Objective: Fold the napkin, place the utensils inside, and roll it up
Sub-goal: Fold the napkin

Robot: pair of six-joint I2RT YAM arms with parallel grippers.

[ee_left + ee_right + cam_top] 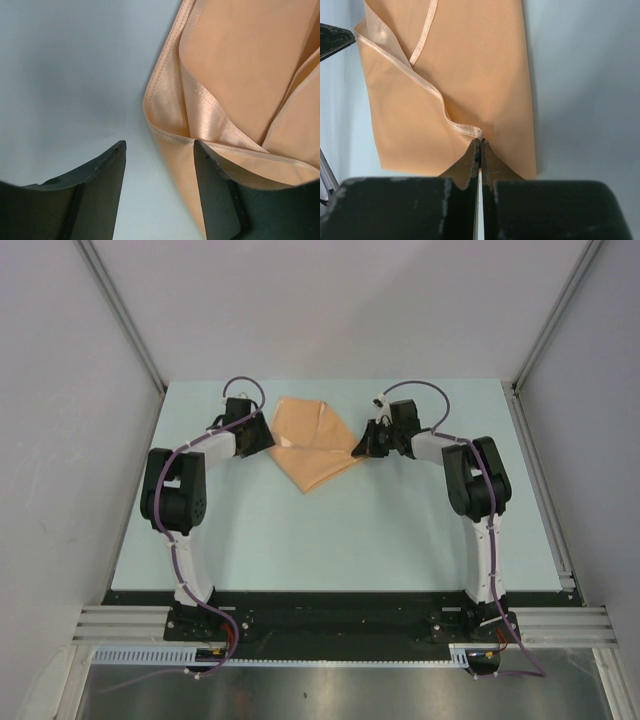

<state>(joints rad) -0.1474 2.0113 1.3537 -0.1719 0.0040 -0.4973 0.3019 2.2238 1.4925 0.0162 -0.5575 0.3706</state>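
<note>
Napkin (315,445) peach, satiny, hemmed, folded; right gripper (479,143) jaws pinch its edge; left gripper (160,147) jaws apart.

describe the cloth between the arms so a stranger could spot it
Look at the pale blue-green table, toward its far edge. There lies the glossy peach-orange cloth napkin, partly folded; the right gripper pinches its hem. It is the only soft, orange thing there.
</note>
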